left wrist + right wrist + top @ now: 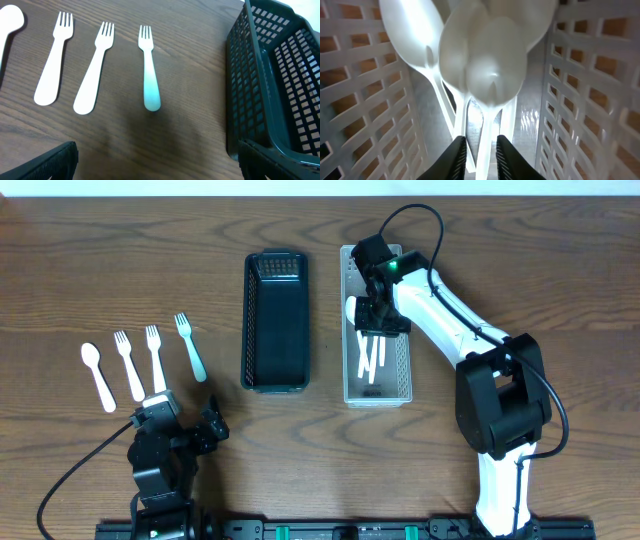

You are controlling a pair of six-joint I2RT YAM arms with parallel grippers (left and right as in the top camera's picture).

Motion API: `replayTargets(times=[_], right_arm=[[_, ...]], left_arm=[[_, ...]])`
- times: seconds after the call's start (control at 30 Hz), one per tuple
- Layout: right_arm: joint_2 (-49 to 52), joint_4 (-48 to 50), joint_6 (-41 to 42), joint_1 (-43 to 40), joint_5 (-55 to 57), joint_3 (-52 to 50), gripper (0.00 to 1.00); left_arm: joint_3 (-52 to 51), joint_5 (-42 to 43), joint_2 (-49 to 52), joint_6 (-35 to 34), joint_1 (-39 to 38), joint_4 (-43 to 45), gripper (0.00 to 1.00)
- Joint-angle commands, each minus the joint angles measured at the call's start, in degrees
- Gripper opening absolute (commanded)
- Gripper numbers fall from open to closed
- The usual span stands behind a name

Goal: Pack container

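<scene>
Narrowed to a slim gap, my right pincer [481, 151] sat deep inside the white basket [378, 399], and its two dark fingertips [459, 156] were opening, loose around the handle of a white spoon [492, 70]. That spoon lay lengthwise along the basket floor, bowl pointing away from my wrist. A second spoon [415, 35] lay just beside it on the left, its bowl partly under the first. More white handles lay under them, too overlapped for me to count. The basket's lattice walls rose close on both sides of my fingers.

Just to the left of that basket stood the black basket [275, 330], long side parallel to it, with only its mesh floor showing.

Farther left, on the wooden table [520, 260], a row of cutlery lay apart from both baskets: a teal fork [190, 347] nearest the black basket, then two white forks [155, 358] [128, 365], then a lone spoon [98, 377].

My left pincer [187, 415] hung near that row with its fingers spread wide, gripping nothing.
</scene>
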Motion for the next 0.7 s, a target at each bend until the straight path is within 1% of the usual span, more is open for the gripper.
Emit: replayTargets(times=[0.0,0.13,0.17,0.2,0.23,0.27,0.33,0.4,0.43,0.5,0.57,0.67], right_arm=[[0.17,-0.59,-5.66,0.15,-1.16,1.73,0.26],[-0.87,-4.07,-12.0,-0.2,-1.16,7.28,0.31],[-1.42,-4.81,-13.7,-0.42,-1.16,9.01,0.35],[-2.03,-5.92,-16.15,-0.83,-1.16,11.61,0.45],[-2.58,-6.6,-17.33,-1.16,-1.14,13.07,0.49],[-3.1,-7.39,-18.82,-1.7,-0.85,15.02,0.57],[-4.35,-8.55,-20.37,-3.37,-0.48,18.38,0.61],[-5.27,-9.6,-20.13,-5.7,-0.04,20.65,0.66],[-5.51,-10.01,-19.61,-7.15,-0.02,21.24,0.71],[-5.81,-11.06,-17.66,-10.25,-0.04,21.42,0.76],[-5.46,-13.31,-16.65,-13.99,-0.33,21.29,0.8],[-4.74,-16.26,-17.64,-18.12,-0.26,20.85,0.82]], left_arm=[[0.28,-0.04,0.15,-0.52,0.33,0.11,0.98],[3.85,-0.07,0.39,-0.5,0.33,-1.88,0.98],[5.38,-0.07,0.72,-0.48,0.33,-2.95,0.98],[7.17,-0.09,1.29,-0.48,0.33,-4.46,0.98],[9.01,-0.13,2.01,-0.37,0.33,-6.16,0.98],[11.39,-0.42,3.17,-0.24,0.33,-8.63,0.98],[16.35,-2.01,6.16,-0.22,0.33,-14.03,0.98],[22.71,-4.13,10.93,-0.07,0.33,-20.72,0.98],[25.46,-4.22,13.16,-0.09,0.33,-22.93,0.98],[32.17,-4.17,18.86,-0.31,0.33,-27.45,0.98],[39.26,-4.2,25.14,-0.55,0.35,-31.93,0.98],[50.4,-4.2,35.47,-0.5,0.79,-40.61,0.98]])
